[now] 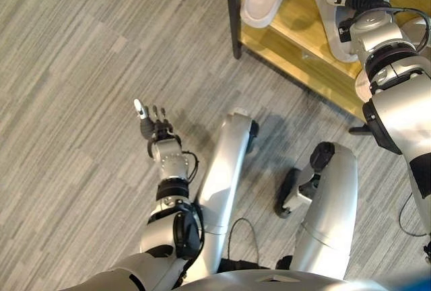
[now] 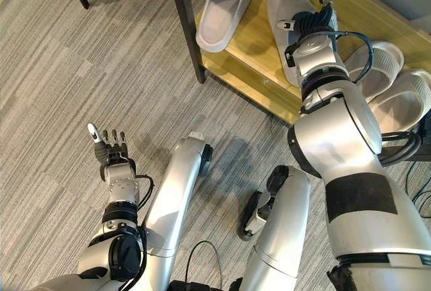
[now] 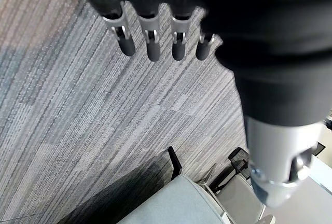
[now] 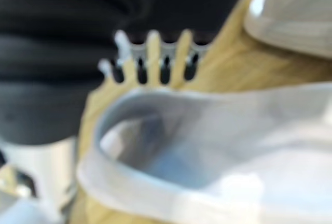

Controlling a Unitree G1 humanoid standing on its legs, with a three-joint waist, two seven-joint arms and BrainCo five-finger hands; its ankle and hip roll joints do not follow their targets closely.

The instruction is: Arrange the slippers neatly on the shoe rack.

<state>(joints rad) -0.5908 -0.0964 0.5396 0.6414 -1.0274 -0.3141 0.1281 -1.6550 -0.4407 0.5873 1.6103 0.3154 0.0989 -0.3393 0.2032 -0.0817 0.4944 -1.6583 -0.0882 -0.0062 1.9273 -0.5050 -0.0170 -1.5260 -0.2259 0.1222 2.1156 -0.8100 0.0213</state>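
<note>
Lying on the wooden shoe rack [image 2: 249,69], two pale grey slippers sit side by side on its shelf. One slipper [image 2: 225,5] rests nearer the rack's dark post [image 2: 187,25], its heel end hanging a little over the shelf's front edge. The second slipper [image 2: 283,18] lies just beside it, and the right robot hand [image 2: 311,20] is on top of it. The right wrist view shows that hand's fingers [image 4: 153,53] spread beside the slipper's rim, their tips in view and not gripping it. Two more slippers [image 2: 387,82], pale and ribbed, lie further along the rack past the right arm, close against each other. The left robot hand [image 2: 108,144] hangs well apart from the rack over the grey striped carpet [image 2: 60,82], fingers straight and spread, holding nothing. Its wrist view shows the carpet and part of a grey chair [image 3: 176,203].
</note>
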